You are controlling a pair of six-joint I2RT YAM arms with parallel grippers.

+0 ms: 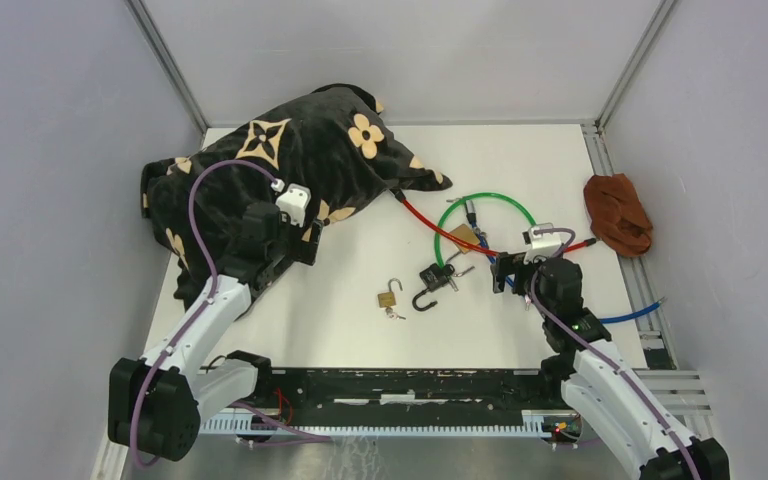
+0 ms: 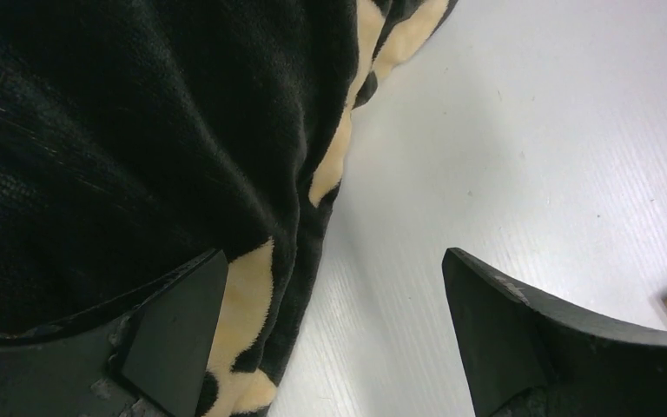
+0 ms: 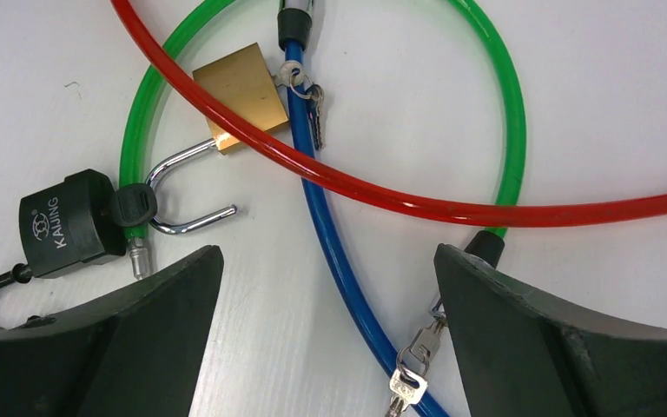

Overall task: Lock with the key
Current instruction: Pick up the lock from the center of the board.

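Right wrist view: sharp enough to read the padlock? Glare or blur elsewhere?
Right wrist: sharp, KAIJING on the black padlock reads clearly; thin highlights along the red cable. Left wrist: black cushion dark, little detail. Top external: even light, soft shadows, the brass padlock nearest the bases tiny.

Cushion [image 1: 260, 170] left, cables [image 1: 487, 196] right (padlocks [image 1: 432, 276] between)

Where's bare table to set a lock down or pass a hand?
Free: between black cushion and small brass padlock; far strip behind green cable toward brown cloth. Crowded: where red cable and black padlock meet the green loop.
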